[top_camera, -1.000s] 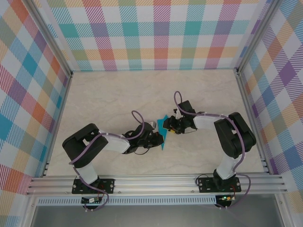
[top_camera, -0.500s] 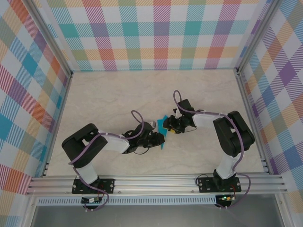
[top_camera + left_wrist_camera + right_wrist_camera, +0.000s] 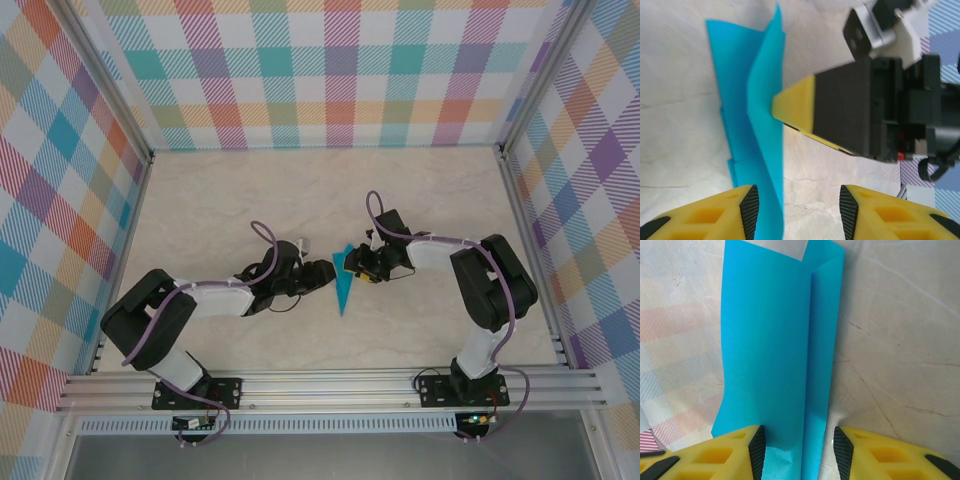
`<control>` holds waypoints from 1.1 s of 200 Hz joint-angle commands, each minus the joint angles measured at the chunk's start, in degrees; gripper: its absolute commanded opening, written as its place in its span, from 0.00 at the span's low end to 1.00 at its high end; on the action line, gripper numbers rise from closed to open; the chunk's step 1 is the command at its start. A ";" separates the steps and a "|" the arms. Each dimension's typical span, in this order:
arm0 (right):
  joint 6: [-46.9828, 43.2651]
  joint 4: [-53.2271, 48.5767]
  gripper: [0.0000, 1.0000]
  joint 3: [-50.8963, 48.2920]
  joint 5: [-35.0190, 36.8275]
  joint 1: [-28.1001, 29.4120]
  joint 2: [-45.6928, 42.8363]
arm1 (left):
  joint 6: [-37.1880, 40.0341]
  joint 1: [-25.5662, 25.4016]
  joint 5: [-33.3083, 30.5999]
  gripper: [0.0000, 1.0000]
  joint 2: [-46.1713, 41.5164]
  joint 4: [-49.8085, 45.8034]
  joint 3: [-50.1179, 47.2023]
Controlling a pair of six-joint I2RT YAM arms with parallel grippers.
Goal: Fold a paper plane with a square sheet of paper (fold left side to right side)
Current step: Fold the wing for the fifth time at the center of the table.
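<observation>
The folded paper plane lies on the worktop between the two hands, its sharp tip pointing near. The left hand stands half open just left of it, holding nothing. The right hand has the paper between its spread fingers, one fingertip against a raised flap. The risk, I judge, is that this flap springs up, or that either hand drags the light paper askew in pulling away.

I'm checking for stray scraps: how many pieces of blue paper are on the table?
1. The folded blue paper lies mid-table between the left claw and right claw; more could hide under them.
</observation>
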 commanded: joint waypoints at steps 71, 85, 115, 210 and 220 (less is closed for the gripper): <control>-0.62 -3.12 0.44 -0.79 3.16 0.60 2.24 | -2.08 3.29 6.12 0.38 9.75 4.46 4.84; -0.71 -3.40 0.44 -0.68 3.33 0.60 2.15 | -2.00 3.51 6.21 0.37 10.45 4.51 5.33; -0.91 -3.68 0.44 -0.58 3.43 0.64 2.13 | -2.31 3.89 6.73 0.36 11.81 5.26 6.54; -1.15 -4.25 0.45 -0.44 3.51 0.60 2.13 | -1.76 4.21 6.43 0.07 15.09 4.37 9.51; -1.24 -4.21 0.44 -0.43 3.51 0.62 2.13 | -1.42 4.32 6.24 0.03 15.35 4.04 9.70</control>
